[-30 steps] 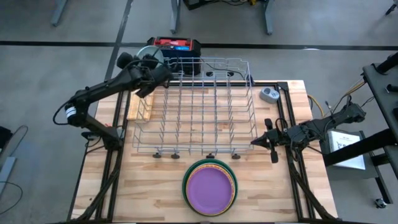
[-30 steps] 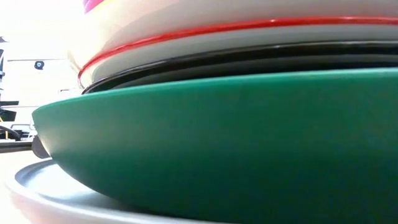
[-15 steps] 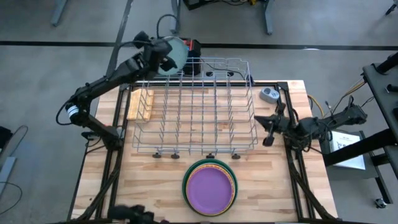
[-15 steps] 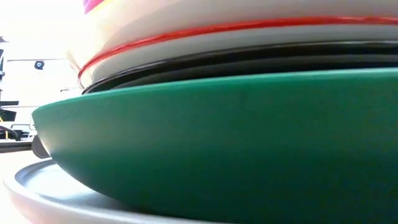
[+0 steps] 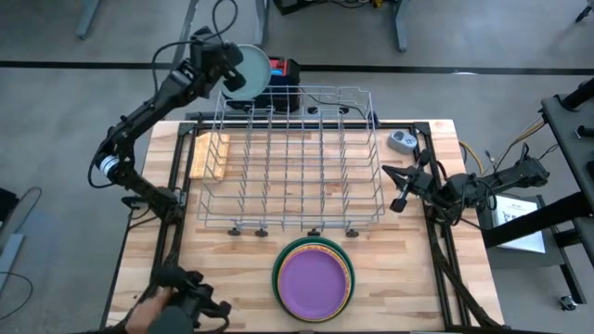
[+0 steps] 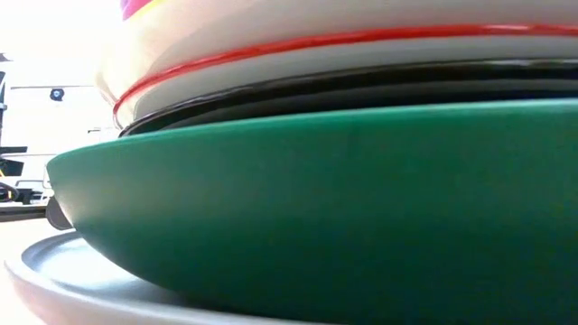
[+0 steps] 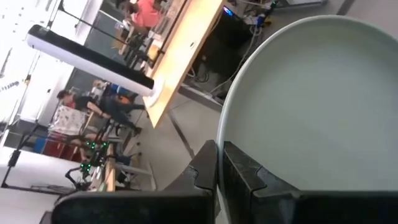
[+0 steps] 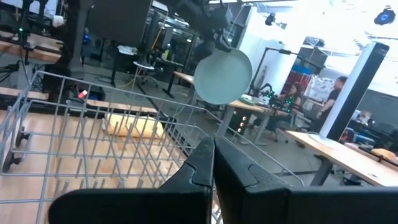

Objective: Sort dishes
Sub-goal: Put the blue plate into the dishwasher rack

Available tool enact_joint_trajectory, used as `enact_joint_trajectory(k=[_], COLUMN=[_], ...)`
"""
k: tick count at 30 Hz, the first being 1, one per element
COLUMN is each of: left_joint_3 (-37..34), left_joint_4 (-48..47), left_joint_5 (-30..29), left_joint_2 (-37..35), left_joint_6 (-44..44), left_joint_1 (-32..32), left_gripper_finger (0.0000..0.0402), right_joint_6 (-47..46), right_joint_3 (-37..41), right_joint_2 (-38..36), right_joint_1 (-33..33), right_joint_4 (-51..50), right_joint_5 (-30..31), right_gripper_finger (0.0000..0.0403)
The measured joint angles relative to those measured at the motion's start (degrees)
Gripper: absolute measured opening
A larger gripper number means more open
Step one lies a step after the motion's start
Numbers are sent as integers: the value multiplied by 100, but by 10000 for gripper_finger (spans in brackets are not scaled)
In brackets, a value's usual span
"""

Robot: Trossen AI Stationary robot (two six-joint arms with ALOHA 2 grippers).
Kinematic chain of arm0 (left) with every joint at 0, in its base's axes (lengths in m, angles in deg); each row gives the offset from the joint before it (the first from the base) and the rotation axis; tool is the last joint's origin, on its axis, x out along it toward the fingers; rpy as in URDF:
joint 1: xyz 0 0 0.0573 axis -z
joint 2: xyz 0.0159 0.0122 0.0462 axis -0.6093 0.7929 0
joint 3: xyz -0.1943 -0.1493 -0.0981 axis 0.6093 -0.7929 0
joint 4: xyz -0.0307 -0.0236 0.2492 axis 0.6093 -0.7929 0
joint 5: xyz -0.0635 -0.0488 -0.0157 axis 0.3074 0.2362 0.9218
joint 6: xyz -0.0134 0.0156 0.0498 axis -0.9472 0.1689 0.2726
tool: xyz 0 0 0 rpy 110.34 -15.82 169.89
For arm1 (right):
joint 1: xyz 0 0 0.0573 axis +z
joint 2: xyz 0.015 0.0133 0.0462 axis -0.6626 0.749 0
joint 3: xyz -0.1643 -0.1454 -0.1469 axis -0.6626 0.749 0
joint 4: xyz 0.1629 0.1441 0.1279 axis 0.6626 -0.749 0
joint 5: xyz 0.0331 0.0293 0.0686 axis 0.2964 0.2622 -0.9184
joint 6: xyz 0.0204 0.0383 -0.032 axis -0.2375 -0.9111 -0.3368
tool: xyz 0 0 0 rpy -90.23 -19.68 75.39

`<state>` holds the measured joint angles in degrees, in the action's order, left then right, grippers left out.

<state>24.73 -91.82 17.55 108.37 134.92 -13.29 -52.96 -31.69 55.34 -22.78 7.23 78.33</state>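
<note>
Since the earlier frame, the left gripper (image 5: 226, 68) has risen and moved further out past the far left corner of the rack (image 5: 295, 158), carrying the pale plate (image 5: 251, 70) with it. Its fingers (image 7: 239, 171) are pinched on the edge of this plate, which is held up in the air, tilted, above and behind the rack. The right gripper (image 5: 401, 188) has turned a little beside the right end of the rack; in the right wrist view its fingers (image 8: 205, 163) are pressed together and hold nothing. A hand (image 5: 182, 297) holding a black gripper-like device has come in at the near left of the rack, over the table (image 5: 232, 278).

Other plates lie in a stack (image 5: 314, 278) just in front of the rack, near its middle, with the purple plate (image 5: 315, 282) on top and a green rim under it. The low view is filled by this stack, with a green plate (image 6: 325, 199) on a grey one (image 6: 72, 271). A wooden block (image 5: 210, 156) lies at the left end of the rack. The rack holds no plates.
</note>
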Motion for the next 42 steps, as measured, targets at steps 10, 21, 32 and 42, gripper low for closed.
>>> enact_joint_trajectory(k=[10,21,32,42], left_joint_3=[-194,-875,-979,-994], left_joint_4=[-287,-222,-201,-234], left_joint_5=[287,385,595,587], left_joint_2=[28,28,21,32], left_joint_6=[35,58,166,87], left_joint_1=[-265,-380,-383,-383], left_gripper_finger=[2,2,2,6], right_joint_6=[603,677,663,649], right_joint_3=[-4,-2,5,11], right_joint_2=[-4,0,0,0], right_joint_1=[0,0,0,0], right_joint_4=[148,125,122,118], right_joint_5=[4,1,1,-1], right_gripper_finger=[0,0,0,0])
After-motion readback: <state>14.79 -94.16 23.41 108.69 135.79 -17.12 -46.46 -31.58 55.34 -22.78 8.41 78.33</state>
